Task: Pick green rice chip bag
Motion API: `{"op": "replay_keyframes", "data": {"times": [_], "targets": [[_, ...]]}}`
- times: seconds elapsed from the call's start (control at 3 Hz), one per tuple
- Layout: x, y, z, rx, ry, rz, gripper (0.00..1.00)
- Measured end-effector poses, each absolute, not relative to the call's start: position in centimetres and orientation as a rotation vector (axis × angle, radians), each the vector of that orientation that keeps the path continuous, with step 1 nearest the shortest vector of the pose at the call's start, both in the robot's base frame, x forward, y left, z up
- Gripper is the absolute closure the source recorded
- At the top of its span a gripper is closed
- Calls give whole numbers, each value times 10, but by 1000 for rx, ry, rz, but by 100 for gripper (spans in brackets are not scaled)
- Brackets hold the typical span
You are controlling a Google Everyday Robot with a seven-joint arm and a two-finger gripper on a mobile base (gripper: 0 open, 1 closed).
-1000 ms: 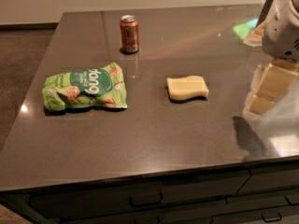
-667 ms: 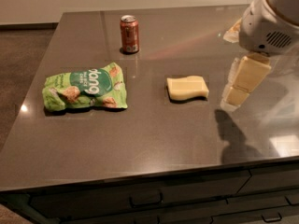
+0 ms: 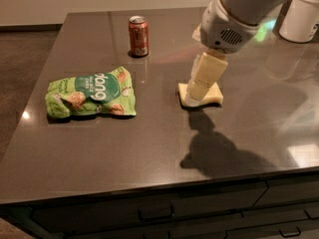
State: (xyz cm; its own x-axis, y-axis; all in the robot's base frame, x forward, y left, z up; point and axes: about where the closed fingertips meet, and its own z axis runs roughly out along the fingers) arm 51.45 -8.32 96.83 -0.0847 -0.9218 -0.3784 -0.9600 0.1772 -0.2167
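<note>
Swung leftward since the earlier frame, the claw (image 3: pixel 192 98) now hangs tip-down over the pale yellow block (image 3: pixel 217 94), hiding part of it. It is spread wide open; whether it touches the block, I cannot tell. Its arm (image 3: pixel 234 14) is cut off by the top edge. Well to the claw's left, the green rice chip bag (image 3: pixel 92 94) lies flat on the dark surface (image 3: pixel 149 148): crinkly light green, dark circle, white "dang" lettering, brown chip pictures. Beyond the claw, leftward, stands a red soda can (image 3: pixel 138 35).
</note>
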Motion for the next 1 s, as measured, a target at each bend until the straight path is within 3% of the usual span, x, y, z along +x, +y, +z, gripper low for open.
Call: {"op": "replay_keyframes", "data": {"times": [1.0], "targets": [[559, 48, 921, -1913, 1931, 214, 0]]}}
